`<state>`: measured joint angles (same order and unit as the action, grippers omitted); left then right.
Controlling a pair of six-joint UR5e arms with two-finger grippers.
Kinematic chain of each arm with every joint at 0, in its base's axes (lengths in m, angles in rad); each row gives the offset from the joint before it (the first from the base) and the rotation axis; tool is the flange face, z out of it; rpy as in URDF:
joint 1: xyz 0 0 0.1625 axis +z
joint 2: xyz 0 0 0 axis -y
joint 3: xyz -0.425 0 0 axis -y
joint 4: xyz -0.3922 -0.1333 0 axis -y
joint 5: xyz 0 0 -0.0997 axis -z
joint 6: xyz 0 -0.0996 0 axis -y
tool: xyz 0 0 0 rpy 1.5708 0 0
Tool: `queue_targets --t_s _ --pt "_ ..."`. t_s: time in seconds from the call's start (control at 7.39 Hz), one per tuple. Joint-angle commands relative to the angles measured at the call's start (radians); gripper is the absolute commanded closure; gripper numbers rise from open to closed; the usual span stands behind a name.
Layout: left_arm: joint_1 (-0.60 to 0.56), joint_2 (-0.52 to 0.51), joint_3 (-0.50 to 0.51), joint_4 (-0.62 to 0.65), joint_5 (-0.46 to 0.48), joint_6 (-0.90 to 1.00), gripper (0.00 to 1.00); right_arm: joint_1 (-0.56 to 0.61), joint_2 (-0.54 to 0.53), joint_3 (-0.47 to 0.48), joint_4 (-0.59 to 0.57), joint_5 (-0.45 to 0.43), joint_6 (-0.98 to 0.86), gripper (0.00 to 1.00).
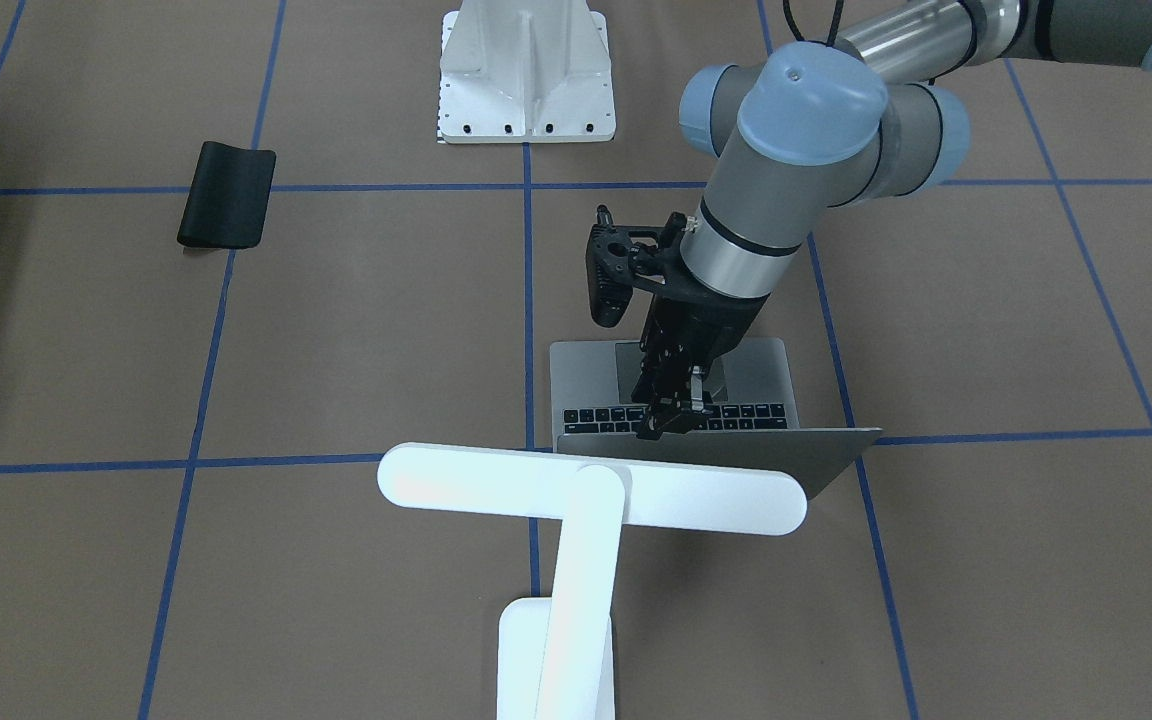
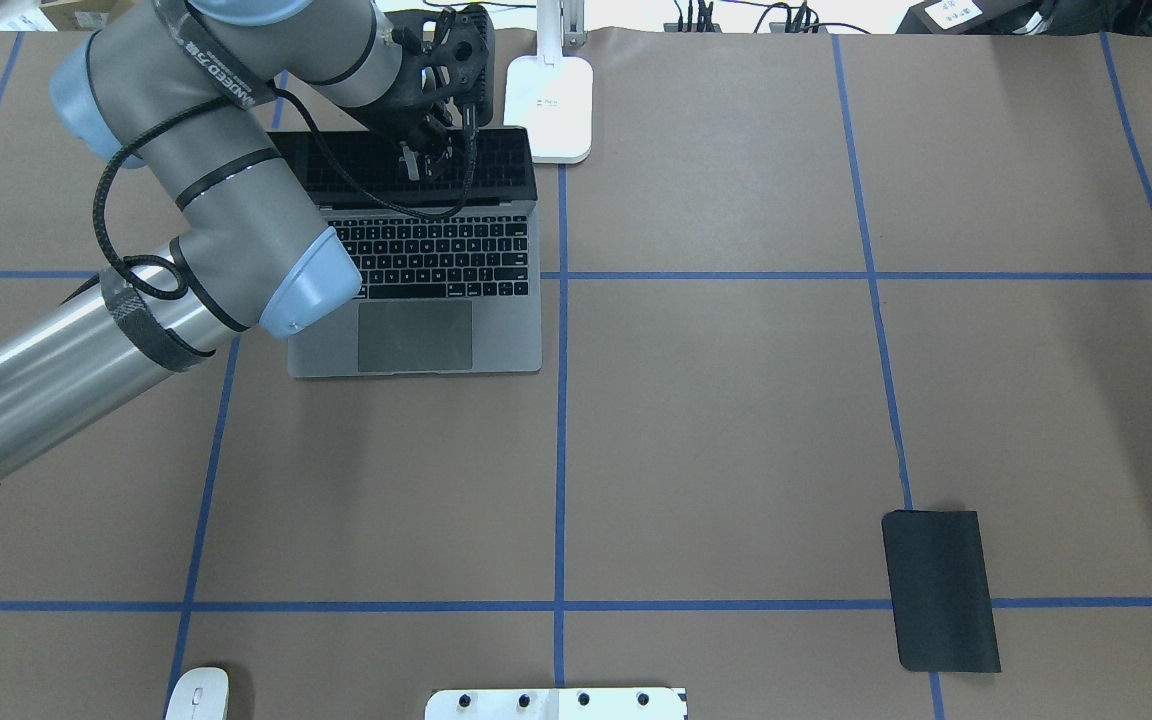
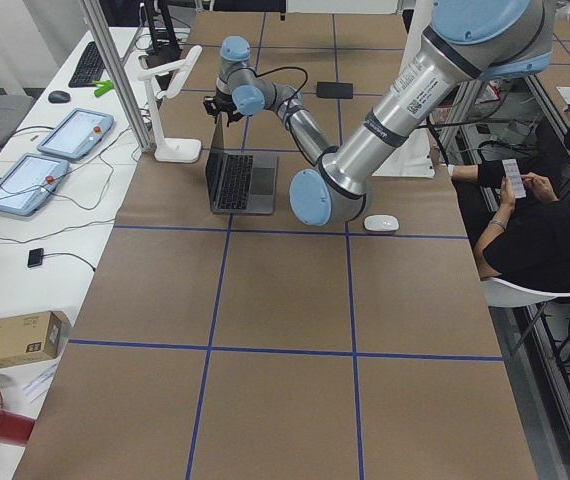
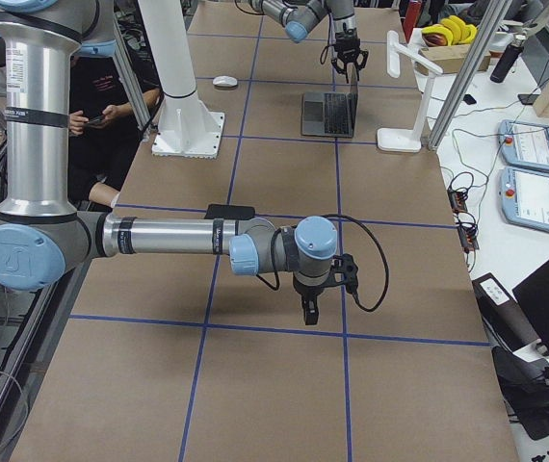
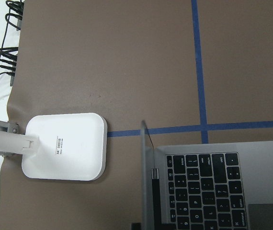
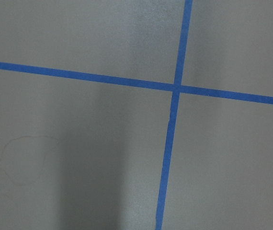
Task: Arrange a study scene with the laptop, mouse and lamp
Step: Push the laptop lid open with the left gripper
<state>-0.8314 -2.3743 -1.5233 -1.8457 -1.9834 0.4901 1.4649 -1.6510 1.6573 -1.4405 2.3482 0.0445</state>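
The laptop (image 2: 506, 340) stands open at the far left of the table, keyboard toward the robot, lid tilted back. My left gripper (image 1: 671, 418) is at the lid's top edge, also in the overhead view (image 2: 416, 160). In the left wrist view the lid shows edge-on with one finger (image 5: 154, 179) against its screen side, and the gripper is opening to let go of the lid. The lamp (image 1: 591, 490) stands just beyond the laptop, its base (image 5: 64, 146) beside the lid. The mouse (image 2: 198, 693) lies at the near left edge. My right gripper (image 4: 310, 308) hangs over bare table; I cannot tell whether it is open or closed.
A black mouse pad (image 2: 941, 590) lies at the near right. The white ribbed pedestal (image 1: 526, 75) stands at the robot's side of the table. Blue tape lines cross the brown table (image 6: 175, 88). An operator sits beside the table in the side views.
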Motion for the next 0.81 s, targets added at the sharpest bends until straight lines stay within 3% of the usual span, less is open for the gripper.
queue_targets --t_s 0.0,0.27,0.54,0.68 --pt "-0.002 0.006 -0.023 0.003 -0.002 -0.001 0.47 0.0 0.0 -0.001 -0.001 -0.001 0.001 0.0" --pt "-0.009 0.038 -0.113 0.016 -0.011 -0.058 0.29 0.002 0.026 0.013 0.002 0.005 -0.003 0.0" --pt "-0.029 0.198 -0.28 0.042 -0.014 -0.125 0.12 -0.018 0.043 0.033 -0.003 0.016 -0.002 0.0" --pt "-0.052 0.249 -0.352 0.136 -0.014 -0.13 0.04 -0.043 0.039 0.068 -0.015 0.051 0.006 0.0"
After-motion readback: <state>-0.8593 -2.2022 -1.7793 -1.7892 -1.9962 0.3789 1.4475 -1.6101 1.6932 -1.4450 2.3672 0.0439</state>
